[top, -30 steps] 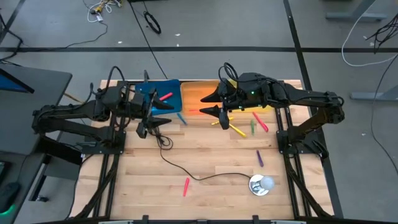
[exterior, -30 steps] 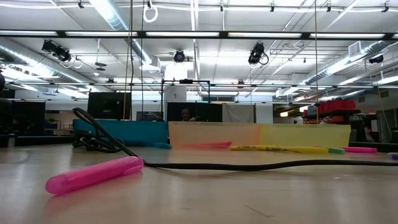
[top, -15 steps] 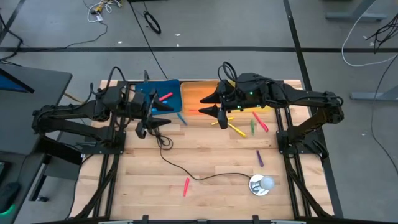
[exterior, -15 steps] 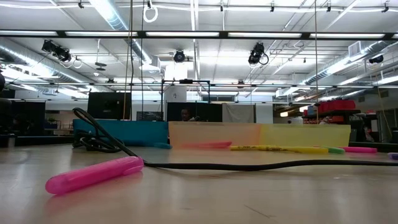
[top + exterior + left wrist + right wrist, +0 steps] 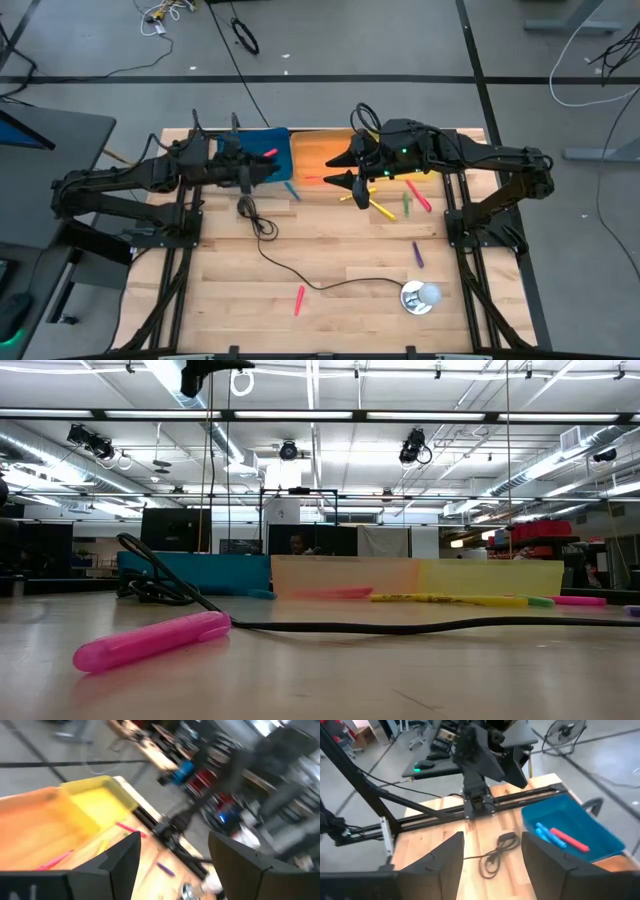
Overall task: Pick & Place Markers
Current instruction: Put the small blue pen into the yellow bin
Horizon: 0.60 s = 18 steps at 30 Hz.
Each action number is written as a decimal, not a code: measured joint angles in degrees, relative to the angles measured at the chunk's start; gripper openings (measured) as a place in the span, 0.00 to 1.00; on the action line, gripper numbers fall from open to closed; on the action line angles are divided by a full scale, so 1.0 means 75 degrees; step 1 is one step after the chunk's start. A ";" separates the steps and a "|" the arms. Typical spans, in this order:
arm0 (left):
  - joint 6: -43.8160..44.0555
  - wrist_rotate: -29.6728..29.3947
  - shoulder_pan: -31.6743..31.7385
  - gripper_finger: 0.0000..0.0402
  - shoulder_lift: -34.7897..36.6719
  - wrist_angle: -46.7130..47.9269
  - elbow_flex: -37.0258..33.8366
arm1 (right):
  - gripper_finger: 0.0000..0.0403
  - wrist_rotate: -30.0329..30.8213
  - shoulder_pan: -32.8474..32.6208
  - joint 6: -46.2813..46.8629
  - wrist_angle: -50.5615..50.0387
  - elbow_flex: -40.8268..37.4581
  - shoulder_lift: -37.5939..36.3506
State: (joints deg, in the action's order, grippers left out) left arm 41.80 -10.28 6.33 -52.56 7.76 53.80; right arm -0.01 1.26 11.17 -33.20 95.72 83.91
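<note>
Both claws up by the trays with nothing in them, most markers loose on the counter.

Your left claw (image 5: 262, 172) hangs released over the blue tray (image 5: 272, 142) at upper centre, which holds a red marker (image 5: 268, 154). The right claw (image 5: 345, 168) is parted and empty above the orange tray (image 5: 318, 148). You've got a yellow marker (image 5: 381, 208) mid-right and a pink marker (image 5: 299, 299) bottom centre, probably next.

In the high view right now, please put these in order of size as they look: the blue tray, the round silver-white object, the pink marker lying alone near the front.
1. blue tray, partly hidden by the left arm
2. round silver-white object
3. pink marker, the thinnest
</note>
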 joint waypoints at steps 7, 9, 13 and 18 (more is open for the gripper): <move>0.0603 -0.1379 0.0000 0.59 -0.0202 0.0212 0.0003 | 0.50 0.0901 0.0000 -0.0803 0.0009 0.0000 -0.0309; 0.0599 -0.1482 0.0000 0.59 -0.0373 0.0170 0.0012 | 0.50 0.1145 0.0009 -0.1068 0.0020 0.0000 -0.0424; 0.0507 -0.1482 0.0000 0.59 -0.0772 0.0159 0.0008 | 0.50 0.1179 0.0009 -0.1534 0.0007 0.0003 -0.0581; 0.0408 -0.1399 0.0024 0.59 -0.1181 0.0291 0.0012 | 0.50 0.1145 0.0009 -0.1793 -0.0004 0.0003 -0.0708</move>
State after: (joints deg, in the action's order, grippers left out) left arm 44.86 -20.76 6.51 -61.41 9.95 53.89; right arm 8.58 1.32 -2.27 -33.23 95.74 78.60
